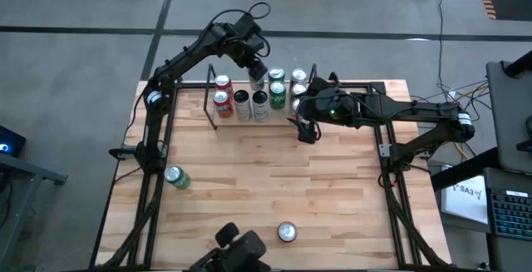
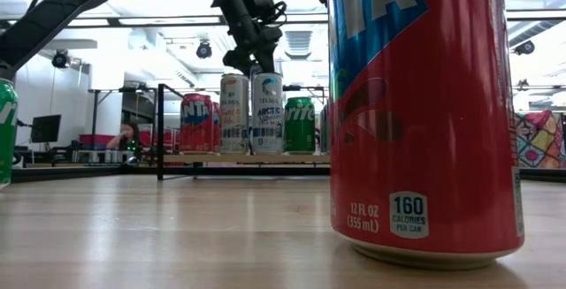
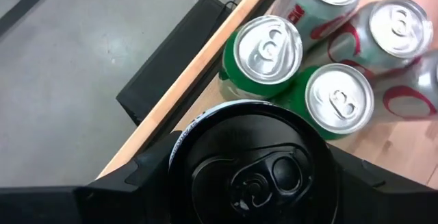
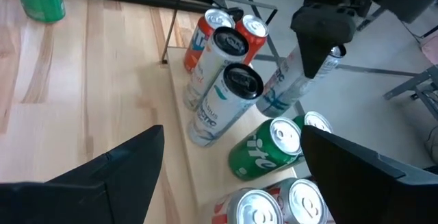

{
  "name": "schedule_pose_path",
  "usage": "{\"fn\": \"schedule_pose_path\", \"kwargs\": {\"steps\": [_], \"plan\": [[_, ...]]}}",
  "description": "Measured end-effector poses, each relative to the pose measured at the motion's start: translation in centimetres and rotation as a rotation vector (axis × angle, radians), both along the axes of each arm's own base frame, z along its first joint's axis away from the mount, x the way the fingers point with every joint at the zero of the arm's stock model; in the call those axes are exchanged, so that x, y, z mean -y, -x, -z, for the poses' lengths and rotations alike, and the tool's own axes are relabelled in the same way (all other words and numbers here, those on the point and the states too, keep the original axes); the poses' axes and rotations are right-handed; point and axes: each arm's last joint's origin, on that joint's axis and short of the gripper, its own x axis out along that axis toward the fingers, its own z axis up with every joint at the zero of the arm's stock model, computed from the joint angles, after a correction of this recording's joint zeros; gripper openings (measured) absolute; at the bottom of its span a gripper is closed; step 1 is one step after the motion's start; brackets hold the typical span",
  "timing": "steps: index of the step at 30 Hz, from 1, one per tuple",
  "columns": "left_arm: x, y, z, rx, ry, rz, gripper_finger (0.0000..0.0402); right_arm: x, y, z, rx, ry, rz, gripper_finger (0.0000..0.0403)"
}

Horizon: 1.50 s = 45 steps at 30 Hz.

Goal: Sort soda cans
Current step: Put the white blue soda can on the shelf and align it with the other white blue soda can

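A red can (image 2: 424,117) reading "12 FL OZ, 160 CALORIES" is standing on the wooden table (image 1: 332,189). The left gripper (image 1: 258,76) is gripping a black-topped can (image 3: 250,166) beside green Sprite cans (image 3: 263,56); the right gripper (image 1: 306,131) is hovering, jaws wide.

Back edge: I see upright metal soda cans (image 1: 249,99) in rows, some gaps between.
Middle boards: open wooden tabletop (image 1: 274,180), free passage.
Strays: green can (image 1: 176,177), red can (image 1: 287,232), well apart.

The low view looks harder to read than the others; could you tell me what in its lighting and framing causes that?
Low view: bright ceiling lights and windows backlight the scene, so the arm shows as a silhouette; the near red can fills the right side, cropped at the top, hiding what stands behind it; the table has a soft sheen. High view: evenly lit, with only faint shadows.
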Motion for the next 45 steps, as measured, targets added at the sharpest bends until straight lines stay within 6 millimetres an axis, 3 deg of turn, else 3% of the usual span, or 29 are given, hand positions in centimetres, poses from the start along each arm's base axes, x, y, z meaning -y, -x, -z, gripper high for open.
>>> {"fn": "schedule_pose_path", "kwargs": {"steps": [23, 45], "plan": [[0.6, -0.5, 0.0, -0.002, -0.002, -0.232, 0.0242, -0.8, 1.1, 1.5, -0.043, -0.032, -0.009, 0.0329], [1.9, -1.8, -0.1, 0.032, -0.026, -0.351, 0.0242, -4.5, 2.2, 1.3, -0.058, -0.076, -0.108, 0.0329]]}}
